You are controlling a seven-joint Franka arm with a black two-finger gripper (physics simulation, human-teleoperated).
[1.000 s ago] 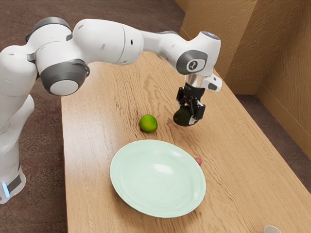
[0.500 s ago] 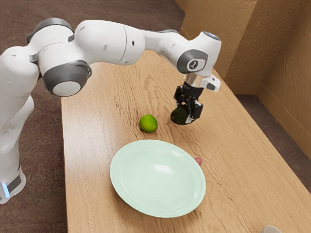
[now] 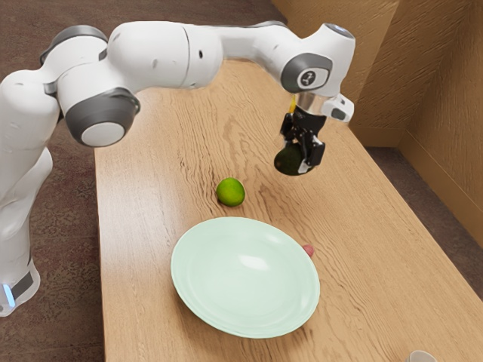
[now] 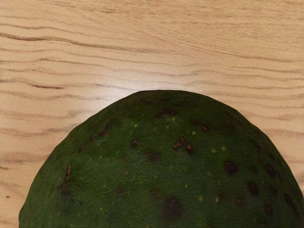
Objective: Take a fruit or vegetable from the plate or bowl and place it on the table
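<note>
The claw is parted only by the avocado clamped in it — aloft over the table, beyond the plate. Likely firm, fairly weighty, its curved skin apt to roll — best gripped across its widest middle.

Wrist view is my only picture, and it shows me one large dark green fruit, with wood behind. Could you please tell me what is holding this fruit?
Observer: The black pincer is holding it; it looks like an avocado.

Operator: Thank you. Is there also a plate?

Observer: Yes, a pale green plate stands on the table, apart from the avocado.

Operator: And is there some other fruit?

Observer: Yes, a green lime lies on the table near the plate.
</note>
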